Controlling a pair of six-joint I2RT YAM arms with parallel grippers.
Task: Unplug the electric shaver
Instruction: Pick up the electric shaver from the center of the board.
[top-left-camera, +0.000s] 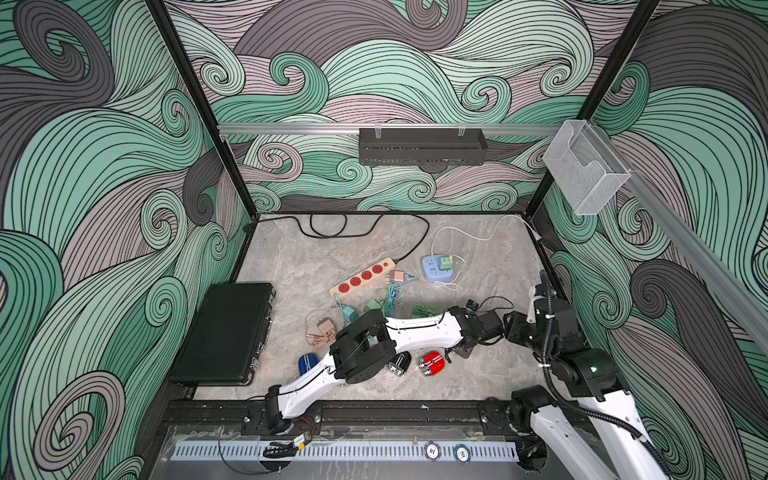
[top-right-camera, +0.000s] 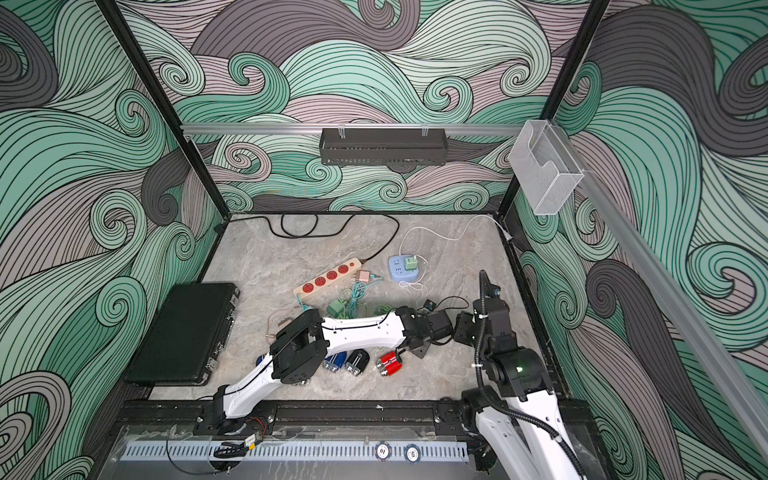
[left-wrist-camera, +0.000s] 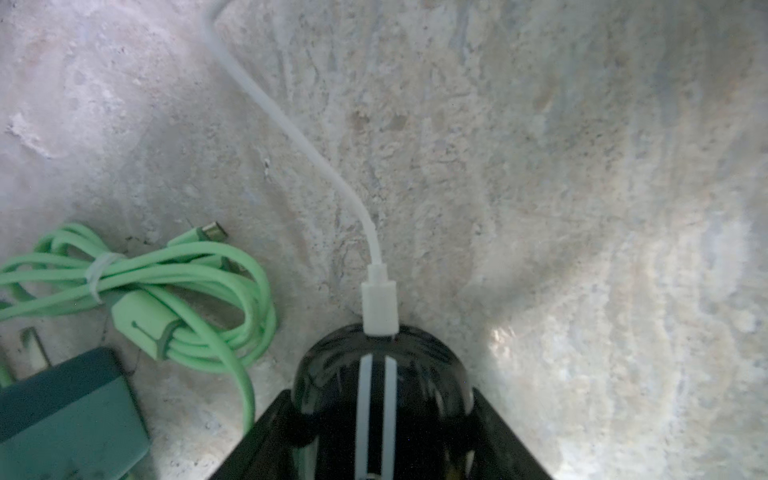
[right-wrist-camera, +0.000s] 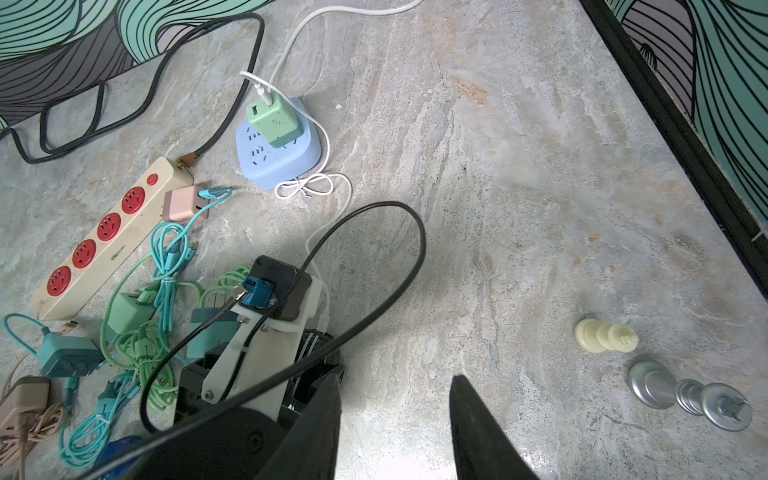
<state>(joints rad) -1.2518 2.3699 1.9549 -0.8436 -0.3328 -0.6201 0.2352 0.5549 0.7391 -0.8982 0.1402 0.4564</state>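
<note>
**Bracing the shaver before the plug is drawn**

You are at the holding step. The left end effector (left-wrist-camera: 382, 394) is closing on the electric shaver (left-wrist-camera: 419, 374), a black body with two white stripes. In the left wrist view its fingers (left-wrist-camera: 266, 440) lie against both flanks. The shaver sits low over the bench (left-wrist-camera: 582, 208), towards the front and the robot's right, near a red shaver (top-left-camera: 432, 362). In both top views the left wrist covers it. The white plug (left-wrist-camera: 379, 305) is seated in the shaver's end. Its white cable (left-wrist-camera: 299, 141) runs off across the bench, apparently to the green charger (right-wrist-camera: 274, 120) on the blue power hub (right-wrist-camera: 286, 166). A coiled green cable (left-wrist-camera: 187, 270) lies near, apart from the plug.

The right end effector (right-wrist-camera: 397, 374) has its fingers apart with nothing between them. It is close by the left wrist and aimed at bare bench, not at the plug.

Judged from this, nothing is unplugged yet. The next move calls for you to bring the right fingers onto the plug's stiff housing, not the soft cable. Close them, then draw straight along the plug's axis, away from the shaver, while the left holds firm. A sideways pull could lever the socket or drag the shaver out of the grip.
</note>
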